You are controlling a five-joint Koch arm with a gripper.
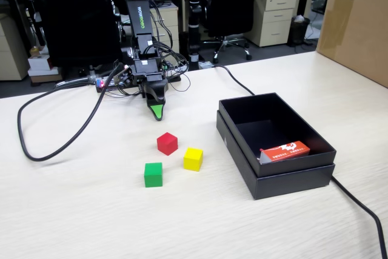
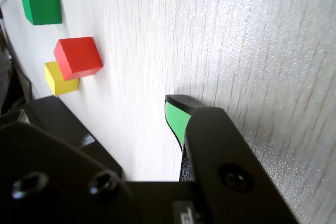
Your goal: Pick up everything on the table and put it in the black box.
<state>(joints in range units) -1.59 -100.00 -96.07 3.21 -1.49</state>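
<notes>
Three cubes lay on the desk (image 1: pixel 73 210) in the fixed view, none yet in the black box (image 1: pixel 285 177), so the task looked unstarted. Taking the black box as the landmark and reading that view from left to right: the green cube (image 1: pixel 153 174) sat farthest to the box's left, the red cube (image 1: pixel 167 143) next and a little further back, the yellow cube (image 1: pixel 193 159) nearest the box though still apart from it. None of the three touched another.

Behind them, well left of the box's far corner, the tool (image 1: pixel 157 111) pointed down at the desk, holding nothing. Only one green-faced tip showed in either view, so I could not tell whether it was wide or narrow. Inside the box, against its near wall, lay a red-and-white carton (image 1: pixel 285 150).

In my judgement the cubes would handle as light, stiff blocks with smooth painted faces, somewhat slippery. A squeeze across two opposite flat sides, centred, should hold best. The red cube stood skewed to the arm, so the tool would probably need to turn to meet its faces squarely.
</notes>
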